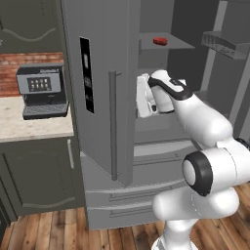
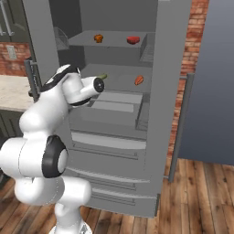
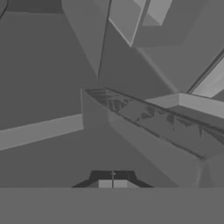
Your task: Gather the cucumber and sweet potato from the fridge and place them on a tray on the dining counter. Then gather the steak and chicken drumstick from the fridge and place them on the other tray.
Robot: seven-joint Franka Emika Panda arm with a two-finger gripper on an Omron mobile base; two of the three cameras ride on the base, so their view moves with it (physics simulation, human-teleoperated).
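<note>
**Operator:** What do you have in front of you, and where is the food?

**Describer:** You face a grey fridge point(image 2: 114, 137) with both doors swung open; the white arm reaches into it at middle-shelf height. On the top shelf, in the right base view, a small orange-brown lump sits to the left, likely the chicken drumstick point(image 2: 98, 38); a flat red piece, the steak point(image 2: 133, 39), lies well apart from it to the right. The steak also shows as a red slab on the top shelf in the left base view. On the shelf below, a thin green shape, the cucumber point(image 2: 103, 76), pokes out just beyond the arm's wrist; an orange-red oblong, the sweet potato point(image 2: 139, 80), lies tilted further right on the same shelf.

**Operator:** And the tool?

**Describer:** Your gripper point(image 3: 113, 183) shows in the hand view as two small dark tips pressed together with nothing between them; ahead of them is grey fridge interior and a wire basket point(image 3: 162, 124) running diagonally.

**Operator:** Anything beside the fridge?

**Describer:** To the left, a dark coffee machine point(image 1: 43, 91) stands on a pale counter point(image 1: 29, 128) before a brick wall; the floor is wood planks.
</note>
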